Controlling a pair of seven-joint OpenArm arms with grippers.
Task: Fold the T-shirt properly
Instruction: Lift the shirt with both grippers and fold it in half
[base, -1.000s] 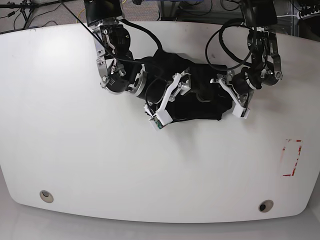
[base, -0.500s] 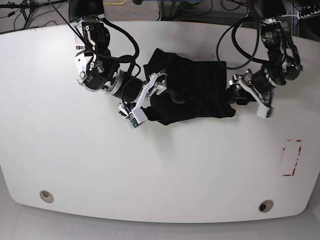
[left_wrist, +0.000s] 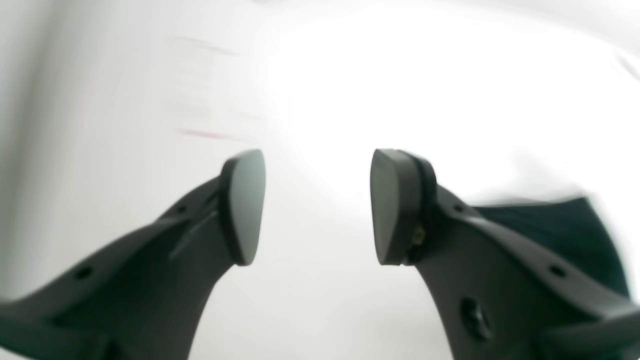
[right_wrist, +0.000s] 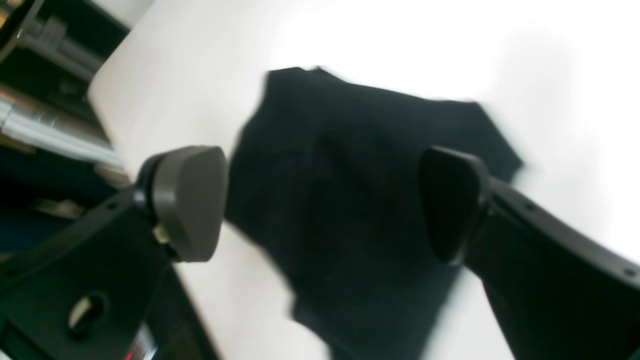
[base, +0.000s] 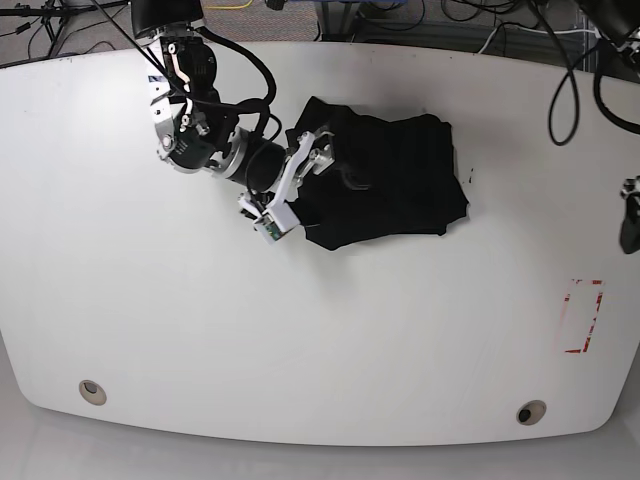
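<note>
Near the far edge of the white table (base: 320, 340), a little right of its middle, the T-shirt (base: 385, 185) is seen as a compact black bundle. The right gripper (right_wrist: 322, 205) is held wide apart above its left end, with nothing between the pads. The left gripper (left_wrist: 317, 205) is parted too, empty, near the table's right edge. The cloth is judged soft and light, so it will sag; it is best taken at a hem or corner.
</note>
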